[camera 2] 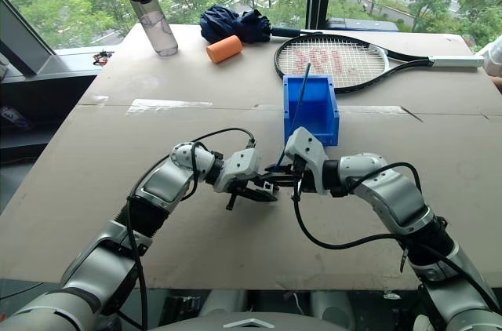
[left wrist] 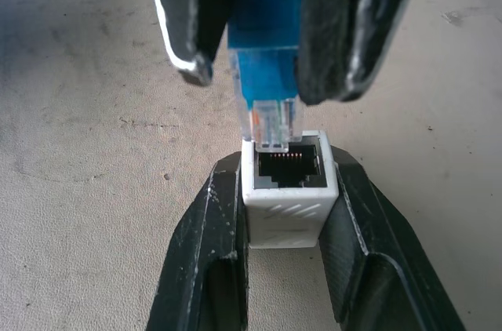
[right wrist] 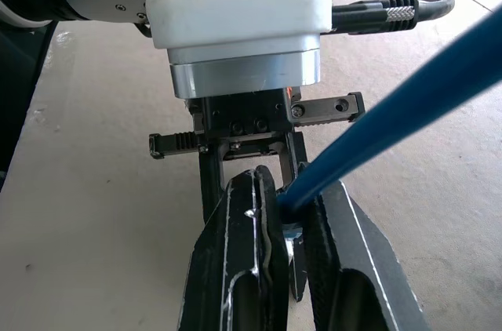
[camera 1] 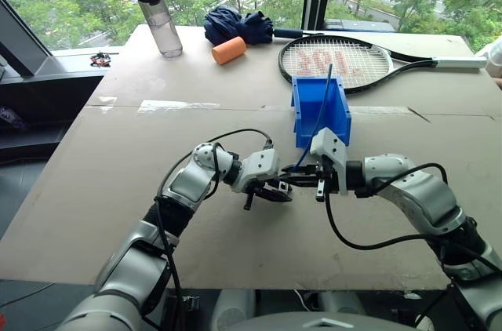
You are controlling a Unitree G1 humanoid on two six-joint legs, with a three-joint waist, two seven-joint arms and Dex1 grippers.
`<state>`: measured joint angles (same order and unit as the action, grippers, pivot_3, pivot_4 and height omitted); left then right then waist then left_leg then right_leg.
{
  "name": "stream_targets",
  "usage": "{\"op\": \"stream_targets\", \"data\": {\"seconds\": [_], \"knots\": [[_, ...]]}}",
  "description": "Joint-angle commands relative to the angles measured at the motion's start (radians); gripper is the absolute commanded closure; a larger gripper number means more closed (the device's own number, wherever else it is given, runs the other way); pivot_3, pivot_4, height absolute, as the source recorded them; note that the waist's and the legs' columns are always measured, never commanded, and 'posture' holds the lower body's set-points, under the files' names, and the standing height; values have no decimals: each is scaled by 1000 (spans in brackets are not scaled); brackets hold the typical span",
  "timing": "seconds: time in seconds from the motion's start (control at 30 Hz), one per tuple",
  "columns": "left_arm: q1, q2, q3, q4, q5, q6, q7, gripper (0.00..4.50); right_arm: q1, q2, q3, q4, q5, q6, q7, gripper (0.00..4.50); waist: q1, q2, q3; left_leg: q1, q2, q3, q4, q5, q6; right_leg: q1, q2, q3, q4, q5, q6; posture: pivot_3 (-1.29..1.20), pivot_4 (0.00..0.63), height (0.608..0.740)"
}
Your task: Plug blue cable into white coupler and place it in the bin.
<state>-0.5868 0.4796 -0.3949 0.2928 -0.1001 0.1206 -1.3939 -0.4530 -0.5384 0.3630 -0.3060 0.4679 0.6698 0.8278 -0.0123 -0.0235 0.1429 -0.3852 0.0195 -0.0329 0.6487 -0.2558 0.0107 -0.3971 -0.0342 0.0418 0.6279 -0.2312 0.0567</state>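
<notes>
The white coupler (left wrist: 284, 194), a small ribbed block with gold pins showing in its dark socket, is sitting clamped between the left gripper (left wrist: 284, 268)'s black fingers. The blue cable (left wrist: 265, 49)'s clear plug is touching the socket's rim at about 11 o'clock, not seated. The right gripper (right wrist: 289, 221) is pinching the cable behind its plug. The cable is rising toward 12 o'clock in front of the bin (camera 1: 320, 109), which is standing just beyond both grippers.
</notes>
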Motion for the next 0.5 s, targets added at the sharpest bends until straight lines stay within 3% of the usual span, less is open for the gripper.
{"op": "stream_targets", "data": {"seconds": [0.03, 0.5], "knots": [[5, 1, -6, -30, 6, 3, 1, 3890, -3, 16, 8, -6, -28, -20, 13, 4500, 0, 0, 0, 0, 0, 0, 0, 0, 0, 0, 0, 0, 0, 0, 0, 0, 150, 740], [12, -3, -11, -52, 5, 20, 8, 3890, 10, -7, 45, 10, -81, 0, 100, 4500, 1, 0, 0, 1, 0, 0, 0, 0, 0, 1, 0, 0, 0, 0, 0, 0, 150, 740]]}}
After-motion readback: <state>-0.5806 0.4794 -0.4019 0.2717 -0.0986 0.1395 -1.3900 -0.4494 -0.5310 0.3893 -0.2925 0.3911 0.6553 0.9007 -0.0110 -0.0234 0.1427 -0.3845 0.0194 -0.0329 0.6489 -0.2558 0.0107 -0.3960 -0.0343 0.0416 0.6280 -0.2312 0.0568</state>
